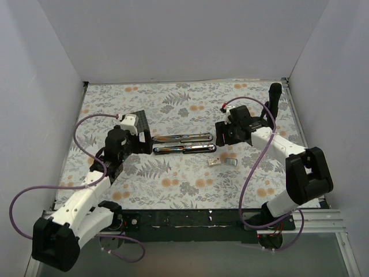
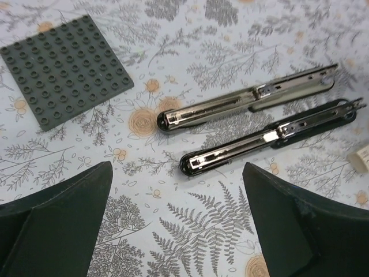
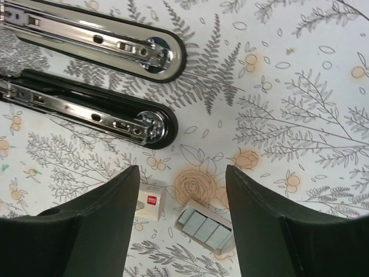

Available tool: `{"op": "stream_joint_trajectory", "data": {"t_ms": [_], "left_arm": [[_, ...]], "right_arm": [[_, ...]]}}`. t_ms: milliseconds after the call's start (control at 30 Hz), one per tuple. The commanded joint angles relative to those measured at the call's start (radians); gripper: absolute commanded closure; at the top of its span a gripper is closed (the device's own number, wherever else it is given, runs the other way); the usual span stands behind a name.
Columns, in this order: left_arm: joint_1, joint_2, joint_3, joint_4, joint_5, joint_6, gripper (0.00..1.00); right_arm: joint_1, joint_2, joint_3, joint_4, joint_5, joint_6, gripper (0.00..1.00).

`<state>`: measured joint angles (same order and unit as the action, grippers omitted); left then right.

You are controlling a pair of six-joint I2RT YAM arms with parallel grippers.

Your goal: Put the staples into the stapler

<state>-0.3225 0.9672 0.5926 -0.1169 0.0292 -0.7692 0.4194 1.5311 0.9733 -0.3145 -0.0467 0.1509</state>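
Right gripper [image 3: 182, 184] hangs wide and empty near the staples [image 3: 204, 228], a little grey block with its whitish box [image 3: 151, 200] just beside it. A bit further out two staplers lie opened up on the table [image 3: 300, 86], side by side, silver channels up. Left gripper [image 2: 177, 173] is wide and empty too, at the staplers' other end. I'd say we're at the pickup step: next is dropping down and pinching that tiny block squarely.
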Motion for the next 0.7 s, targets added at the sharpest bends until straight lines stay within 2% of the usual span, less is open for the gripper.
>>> {"op": "stream_joint_trajectory", "data": {"t_ms": [0, 200, 333, 533, 667], "left_arm": [[0.005, -0.171, -0.057, 0.052, -0.084, -0.068, 0.02], [0.005, -0.349, -0.139, 0.089, -0.129, -0.073, 0.02], [0.005, -0.367, -0.128, 0.091, -0.172, -0.067, 0.02], [0.005, -0.371, -0.131, 0.098, -0.143, -0.074, 0.02], [0.005, -0.366, -0.125, 0.095, -0.120, -0.082, 0.02]], "right_arm": [[0.005, 0.012, 0.062, 0.003, -0.114, -0.042, 0.31], [0.012, 0.096, 0.116, 0.028, -0.169, 0.015, 0.32], [0.021, 0.167, 0.159, 0.031, -0.188, 0.050, 0.32], [0.038, 0.234, 0.186, 0.028, -0.182, 0.067, 0.33], [0.096, 0.227, 0.167, 0.023, -0.182, 0.076, 0.35]]}}
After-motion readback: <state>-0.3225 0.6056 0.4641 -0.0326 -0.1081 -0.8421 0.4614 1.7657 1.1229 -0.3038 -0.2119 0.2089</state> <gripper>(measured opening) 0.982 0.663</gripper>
